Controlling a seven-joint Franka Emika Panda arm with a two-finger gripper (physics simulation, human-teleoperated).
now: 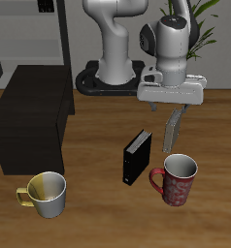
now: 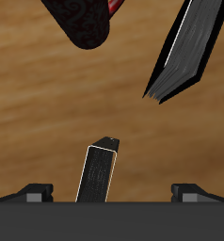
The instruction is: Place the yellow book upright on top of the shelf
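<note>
**Thin book standing on the table**

A thin, dull tan-grey yellow book (image 1: 174, 129) stands below the open fingers of the two-finger gripper (image 1: 172, 108), on the wooden table (image 1: 98, 208). Near it, a thicker black book (image 1: 137, 157) is seen standing beside a dark red mug (image 1: 178, 179). The low matte black shelf (image 1: 30, 121) is seen well apart, its flat top bare.

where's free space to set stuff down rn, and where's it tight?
Free: the flat top of the shelf is bare, and so is the wood between the shelf and the black book. Tight: the black book, the red mug and the end effector, open above the yellow book, crowd together. The yellow-and-white mug sits before the shelf.
</note>
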